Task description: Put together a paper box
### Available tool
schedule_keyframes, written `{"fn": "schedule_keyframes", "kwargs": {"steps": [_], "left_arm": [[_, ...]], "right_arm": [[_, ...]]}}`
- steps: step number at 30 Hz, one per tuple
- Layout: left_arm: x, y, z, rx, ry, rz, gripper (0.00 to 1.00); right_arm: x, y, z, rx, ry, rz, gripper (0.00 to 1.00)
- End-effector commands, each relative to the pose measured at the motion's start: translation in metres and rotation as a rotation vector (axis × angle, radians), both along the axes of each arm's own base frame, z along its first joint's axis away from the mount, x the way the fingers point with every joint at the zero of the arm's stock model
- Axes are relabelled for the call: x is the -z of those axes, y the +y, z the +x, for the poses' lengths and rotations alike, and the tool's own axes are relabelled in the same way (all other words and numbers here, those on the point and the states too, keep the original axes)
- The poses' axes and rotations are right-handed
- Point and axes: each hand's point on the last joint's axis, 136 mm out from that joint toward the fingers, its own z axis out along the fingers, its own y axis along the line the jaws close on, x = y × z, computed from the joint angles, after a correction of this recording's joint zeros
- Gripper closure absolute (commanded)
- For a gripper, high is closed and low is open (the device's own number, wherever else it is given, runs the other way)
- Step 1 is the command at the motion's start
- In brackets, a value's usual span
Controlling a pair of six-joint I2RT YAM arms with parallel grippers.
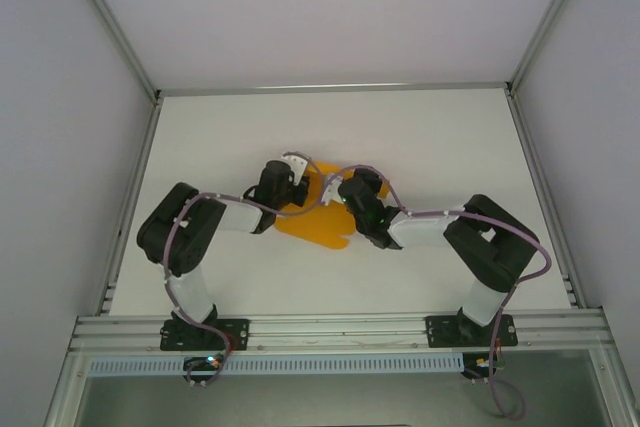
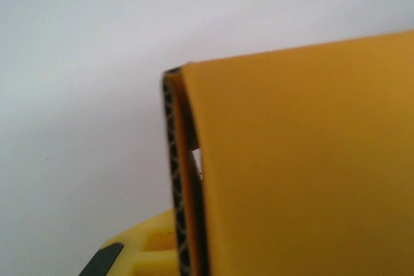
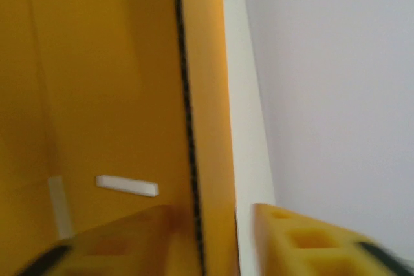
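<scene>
- Lying at the middle of the surface (image 1: pixel 420 127), the paper box (image 1: pixel 318 225) is a bright orange sheet, partly folded up, between the two arms' wrists.
- The left pincer (image 1: pixel 293 167) meets the sheet's far left edge. In the left wrist view a yellow finger (image 2: pixel 147 249) sits tight beside a raised card panel, and the pincer is closed on that fold.
- The right pincer (image 1: pixel 331 188) is at the sheet's far right part, its jaws apart.
- In the right wrist view an upright card wall stands between its fingers (image 3: pixel 304 240). The right-hand one is clear of the card.
</scene>
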Motion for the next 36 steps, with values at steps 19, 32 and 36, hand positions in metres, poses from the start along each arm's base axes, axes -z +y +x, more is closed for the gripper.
{"fn": "schedule_keyframes", "kwargs": {"steps": [19,32,36], "left_arm": [[-0.068,-0.009,-0.022,0.243,0.154,-0.521,1.0],[-0.023,0.036,0.021,-0.204,0.26,-0.263,1.0],[-0.013,0.063,0.026,-0.382,0.29,-0.117,1.0]], "right_arm": [[-0.103,-0.009,-0.068,0.015,0.545,1.064,0.03],[-0.116,0.01,-0.061,-0.023,0.56,1.128,1.0],[-0.123,0.012,-0.07,-0.052,0.545,1.129,1.0]]}}
